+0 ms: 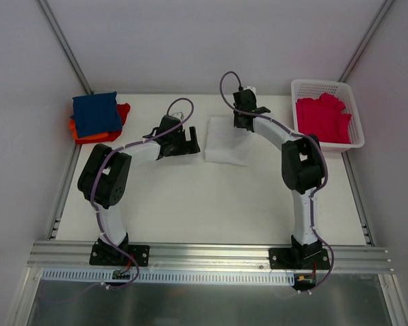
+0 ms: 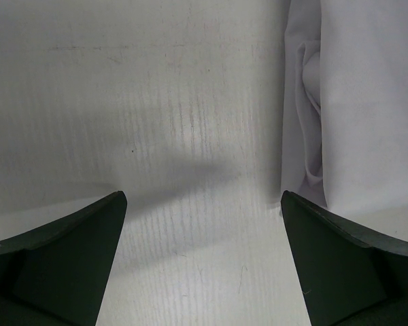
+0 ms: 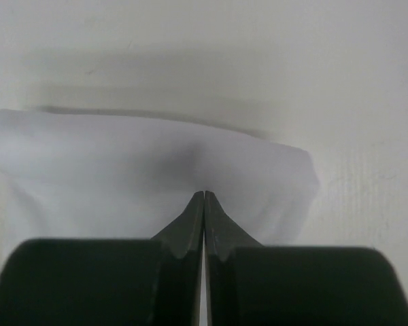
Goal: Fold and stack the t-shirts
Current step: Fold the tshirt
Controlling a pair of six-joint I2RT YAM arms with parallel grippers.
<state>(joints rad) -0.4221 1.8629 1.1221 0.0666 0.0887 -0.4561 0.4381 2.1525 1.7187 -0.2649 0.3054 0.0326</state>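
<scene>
Overhead view of a white tabletop (image 1: pixel 190 204) with two robot arms mounted at the bottom edge of the frame.

A white t-shirt (image 1: pixel 224 148) lies folded into a rough rectangle just above the centre of the frame, between the two hands. The left hand (image 1: pixel 186 142) sits just to its left, over bare tabletop. In the left wrist view this hand (image 2: pixel 204 261) is spread wide with nothing between its fingers (image 2: pixel 61 265), and the shirt (image 2: pixel 353 102) fills the upper right, showing soft vertical folds along its edge.

The right hand (image 1: pixel 241 121) is at the upper right edge of the white shirt. In the right wrist view this hand (image 3: pixel 204 198) is fully closed, its two tips pressed together a little above the cloth (image 3: pixel 122 170), where a faint shadowed dimple shows. No fabric is pinched.

In the upper left of the overhead frame, a folded navy t-shirt (image 1: pixel 95 114) lies on top of orange-red cloth (image 1: pixel 122 112), which pokes out along its left and right sides. In the upper right, a white lattice basket (image 1: pixel 319 85) holds rumpled crimson-pink cloth (image 1: pixel 323 119).

Count: two hands, one white shirt, one navy shirt, one basket. How many orange-red or pink shirts there are cannot be told.
</scene>
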